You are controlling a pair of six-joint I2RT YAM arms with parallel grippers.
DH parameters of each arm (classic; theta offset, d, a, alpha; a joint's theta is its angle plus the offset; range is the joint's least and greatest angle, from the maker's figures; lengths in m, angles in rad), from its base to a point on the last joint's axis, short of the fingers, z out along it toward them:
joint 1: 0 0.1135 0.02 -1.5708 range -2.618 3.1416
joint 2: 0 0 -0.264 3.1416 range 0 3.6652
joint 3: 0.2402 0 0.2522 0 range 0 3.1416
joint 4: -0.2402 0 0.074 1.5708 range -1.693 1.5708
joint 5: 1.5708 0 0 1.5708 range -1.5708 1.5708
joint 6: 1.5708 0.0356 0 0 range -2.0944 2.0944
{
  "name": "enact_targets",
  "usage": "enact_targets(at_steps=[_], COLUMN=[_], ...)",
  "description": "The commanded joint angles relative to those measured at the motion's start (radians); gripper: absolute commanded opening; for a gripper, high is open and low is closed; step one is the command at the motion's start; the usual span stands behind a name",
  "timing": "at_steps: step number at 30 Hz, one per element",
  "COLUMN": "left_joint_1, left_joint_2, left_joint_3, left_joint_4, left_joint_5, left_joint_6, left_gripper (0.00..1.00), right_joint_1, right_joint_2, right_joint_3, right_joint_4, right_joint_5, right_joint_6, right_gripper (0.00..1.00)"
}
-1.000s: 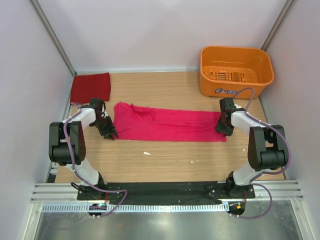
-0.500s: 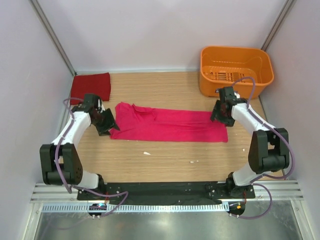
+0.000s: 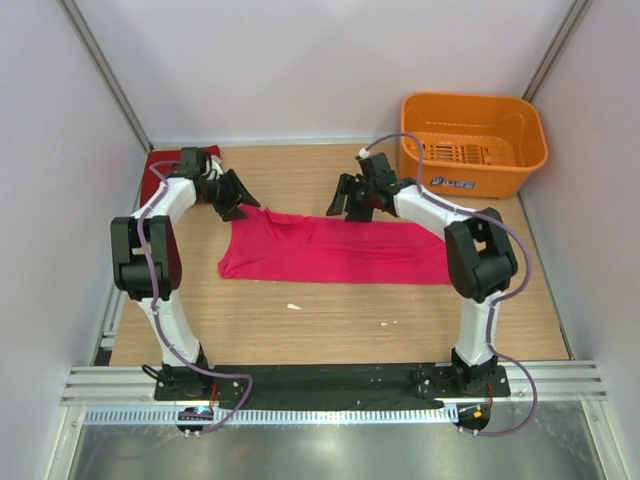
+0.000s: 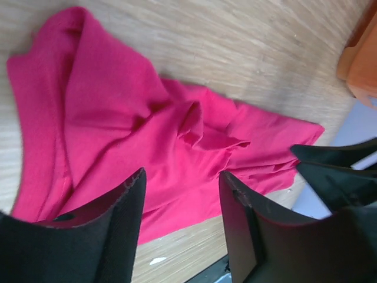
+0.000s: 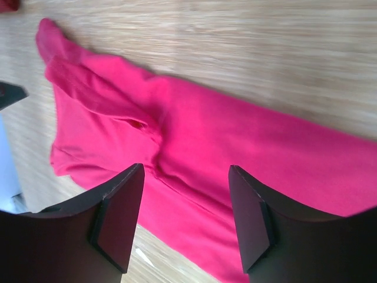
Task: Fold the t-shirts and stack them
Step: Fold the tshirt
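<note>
The magenta-pink t-shirt [image 3: 335, 248] lies in a long flat strip across the middle of the table, its neck end at the left. It also shows in the left wrist view [image 4: 135, 130] and the right wrist view [image 5: 224, 159]. The crimson t-shirt [image 3: 160, 160] lies folded at the far left corner, mostly hidden behind the left arm. My left gripper [image 3: 243, 203] is open and empty above the pink shirt's far left corner [image 4: 182, 177]. My right gripper [image 3: 338, 203] is open and empty above the shirt's far edge near the middle [image 5: 185, 171].
An orange plastic basket [image 3: 472, 142] stands at the far right corner. Small white scraps [image 3: 293, 306] lie on the wooden table [image 3: 330, 320] in front of the shirt. White walls close in on both sides.
Both arms swung from the shirt's two ends to its far edge. The left gripper moved up and right, the right gripper moved far left. The shirt's right end lies flat.
</note>
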Motion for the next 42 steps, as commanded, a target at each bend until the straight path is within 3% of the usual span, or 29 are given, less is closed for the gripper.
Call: enact_targets(at_steps=[1,5,10,23,30,35,37,40,42], left_joint_1=[-0.002,-0.04,-0.054,-0.072,-0.074,-0.074,-0.074,-0.074,-0.072], left_joint_2=[0.036,0.12,0.172,0.22,0.232,0.235,0.23,0.206,0.174], left_joint_3=[0.083,0.134,0.171,0.224,0.257,0.269,0.269,0.254,0.234], left_joint_4=[0.077,0.083,0.086,0.022,-0.021,-0.055,-0.07,-0.092,-0.112], left_joint_5=[0.101,0.118,0.108,0.057,0.037,0.028,0.022,0.003,-0.009], left_joint_6=[-0.06,-0.066,-0.074,-0.04,-0.022,-0.005,0.007,0.021,0.027], left_gripper=[0.55,0.56,0.49,0.43,0.32,0.15,0.0,0.0,0.0], right_joint_1=[0.015,0.045,0.064,0.082,0.082,0.082,0.082,0.082,0.082], right_joint_2=[0.077,0.176,0.254,0.309,0.317,0.309,0.305,0.298,0.295], right_joint_3=[0.084,0.166,0.229,0.239,0.249,0.238,0.238,0.239,0.242], right_joint_4=[0.162,0.171,0.155,0.151,0.147,0.135,0.13,0.122,0.115], right_joint_5=[-0.169,-0.202,-0.222,-0.273,-0.288,-0.297,-0.302,-0.302,-0.299], right_joint_6=[0.091,0.111,0.104,0.081,0.077,0.069,0.058,0.049,0.049], right_gripper=[0.66,0.66,0.63,0.55,0.49,0.38,0.3,0.17,0.14])
